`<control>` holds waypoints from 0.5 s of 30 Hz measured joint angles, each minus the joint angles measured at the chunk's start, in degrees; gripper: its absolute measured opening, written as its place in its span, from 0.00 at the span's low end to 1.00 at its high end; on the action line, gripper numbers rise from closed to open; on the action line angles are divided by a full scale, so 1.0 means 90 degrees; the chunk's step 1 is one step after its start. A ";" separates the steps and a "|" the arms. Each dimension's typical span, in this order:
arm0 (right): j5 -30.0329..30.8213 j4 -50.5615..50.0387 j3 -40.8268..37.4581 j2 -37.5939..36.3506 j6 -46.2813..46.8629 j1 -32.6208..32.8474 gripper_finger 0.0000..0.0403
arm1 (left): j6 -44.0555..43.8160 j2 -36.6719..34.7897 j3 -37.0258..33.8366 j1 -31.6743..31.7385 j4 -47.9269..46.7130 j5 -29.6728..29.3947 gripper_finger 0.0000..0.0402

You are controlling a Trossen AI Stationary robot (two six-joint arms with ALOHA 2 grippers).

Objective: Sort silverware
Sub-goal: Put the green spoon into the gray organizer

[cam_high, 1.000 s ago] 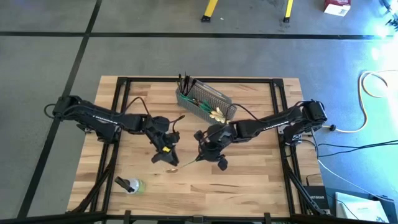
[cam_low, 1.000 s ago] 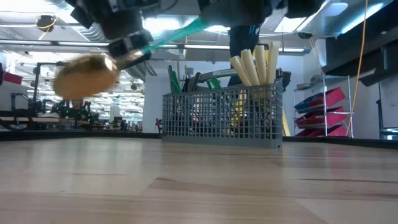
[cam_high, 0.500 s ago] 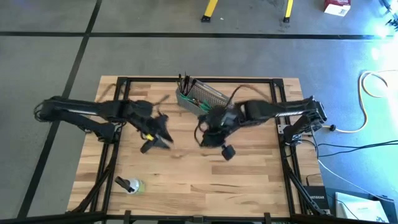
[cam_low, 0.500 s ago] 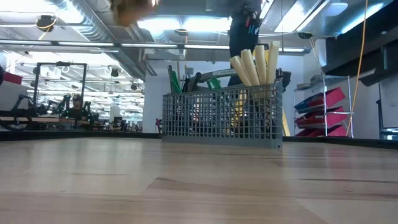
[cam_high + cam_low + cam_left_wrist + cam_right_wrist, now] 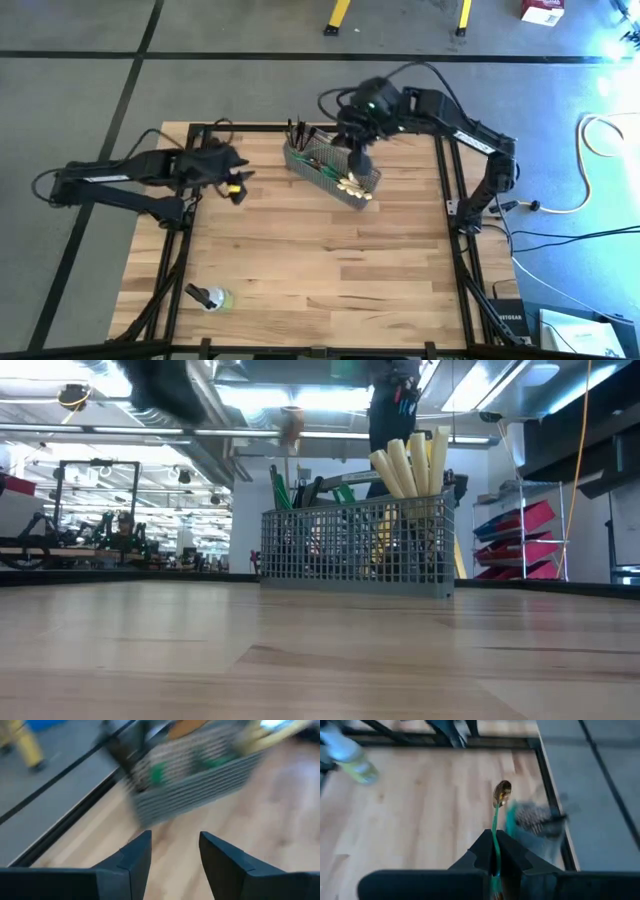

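My right gripper (image 5: 496,851) is shut on a spoon with a gold bowl (image 5: 502,792) and a green handle. In the high view this gripper (image 5: 357,157) hangs above the grey mesh basket (image 5: 330,166) at the table's far middle. The basket holds cream-handled knives (image 5: 410,465) and dark and green handles (image 5: 300,490), all standing upright. My left gripper (image 5: 175,851) is open with nothing between its fingers. It hovers to the left of the basket (image 5: 190,775), and the high view shows it (image 5: 236,182) there too. My right gripper pinches the spoon's green handle (image 5: 495,827) between its two fingers. The handle runs out forward along the fingers, with the gold bowl at the far end. The fingers slant down from above. The spoon is lifted clear of the table, over the basket.
A green-and-white bottle (image 5: 208,297) lies near the table's front left corner. Black frame rails (image 5: 190,200) run along the table's left, right and far sides. The wooden middle and front of the table (image 5: 320,270) are bare.
My right gripper has risen from the table's middle with the spoon and swung toward the far edge, over the basket. My left gripper has drawn back from the spoon, up and toward the far left. The spoon is now lifted well clear of the wood.
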 joint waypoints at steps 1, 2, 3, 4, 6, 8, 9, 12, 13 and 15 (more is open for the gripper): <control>-0.0012 -0.0090 -0.0004 0.0075 0.0034 -0.0143 0.00 | -0.0088 0.0125 0.0000 0.0180 -0.0132 -0.0070 0.37; -0.0028 -0.0136 -0.0004 0.0135 0.0087 -0.0279 0.00 | -0.0160 0.0249 0.0000 0.0356 -0.0234 -0.0122 0.37; -0.0046 -0.0215 -0.0004 0.0195 0.0151 -0.0410 0.00 | -0.0167 0.0404 -0.0002 0.0528 -0.0279 -0.0133 0.37; -0.0057 -0.0330 -0.0001 0.0266 0.0220 -0.0518 0.00 | -0.0152 0.0570 -0.0002 0.0689 -0.0294 -0.0131 0.37; -0.0058 -0.0535 -0.0001 0.0436 0.0353 -0.0687 0.00 | -0.0050 0.0880 -0.0002 0.0962 -0.0244 -0.0133 0.37; -0.0043 -0.0661 -0.0004 0.0616 0.0428 -0.0794 0.00 | 0.0085 0.1251 -0.0002 0.1162 -0.0161 -0.0103 0.37; -0.0005 -0.0721 -0.0013 0.0665 0.0472 -0.0816 0.00 | 0.0122 0.1443 -0.0002 0.1230 -0.0118 -0.0052 0.37; 0.0000 -0.0665 -0.0009 0.0722 0.0517 -0.0825 0.00 | 0.0295 0.1936 -0.0002 0.1404 0.0031 0.0139 0.37; 0.0001 -0.0672 -0.0004 0.0722 0.0523 -0.0825 0.00 | 0.0361 0.2090 -0.0002 0.1456 0.0098 0.0144 0.37; 0.0000 -0.0740 -0.0004 0.0724 0.0624 -0.0821 0.00 | 0.0501 0.2416 -0.0002 0.1602 0.0127 0.0069 0.37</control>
